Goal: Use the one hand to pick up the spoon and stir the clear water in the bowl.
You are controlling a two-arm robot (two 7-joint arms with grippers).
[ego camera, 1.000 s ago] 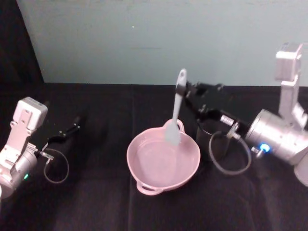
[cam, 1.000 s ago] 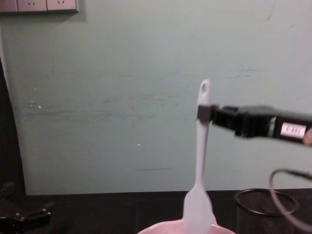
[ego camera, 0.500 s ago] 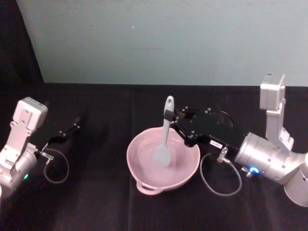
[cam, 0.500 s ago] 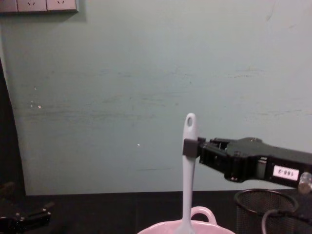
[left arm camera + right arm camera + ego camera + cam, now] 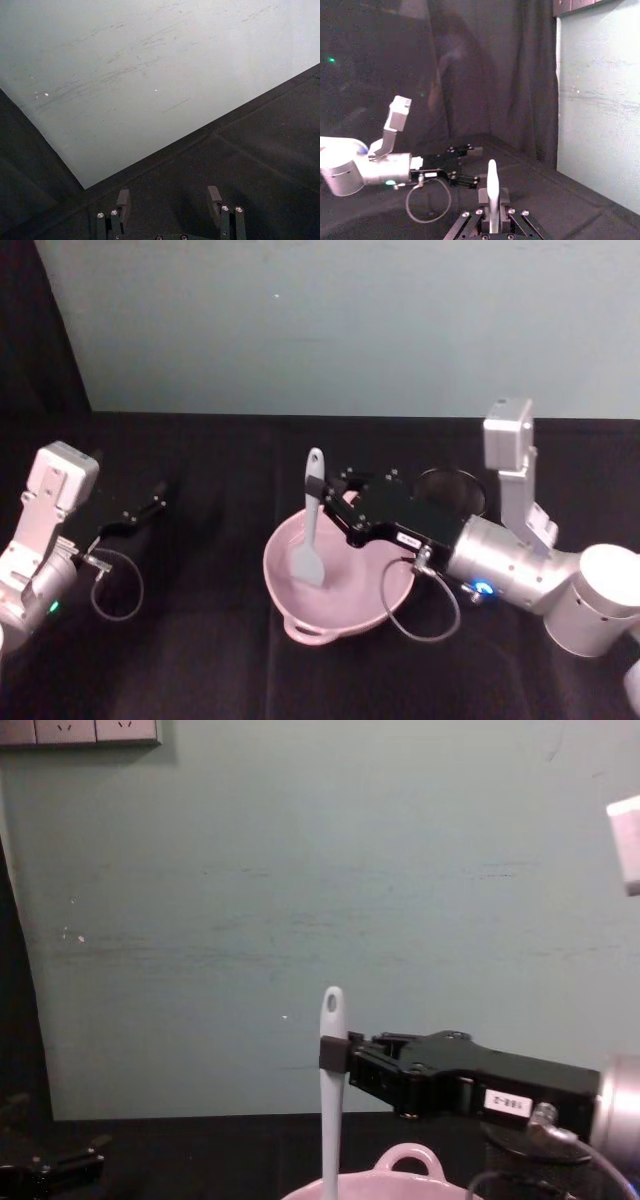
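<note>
The pale pink bowl [image 5: 272,575] sits mid-table; its arched loop handle [image 5: 405,1159] shows in the chest view. The white spoon [image 5: 309,515] stands nearly upright, its flat blade [image 5: 305,566] down inside the bowl's left part. My right gripper [image 5: 323,484] reaches in from the right above the bowl and is shut on the spoon's handle just below the hole; the same grip shows in the chest view [image 5: 335,1053] and the right wrist view [image 5: 491,196]. My left gripper [image 5: 150,508] rests open at the far left, its fingers [image 5: 122,205] apart with nothing between them.
A black wire-mesh cup [image 5: 452,489] stands behind the right arm, right of the bowl. A cable loop [image 5: 420,605] hangs from the right wrist over the bowl's right rim. Black cloth covers the table; a pale green wall [image 5: 330,320] closes the back.
The right arm has carried the spoon leftward and down, from above the bowl's far rim to its left part, blade lowered into the bowl. The left arm has not moved.
</note>
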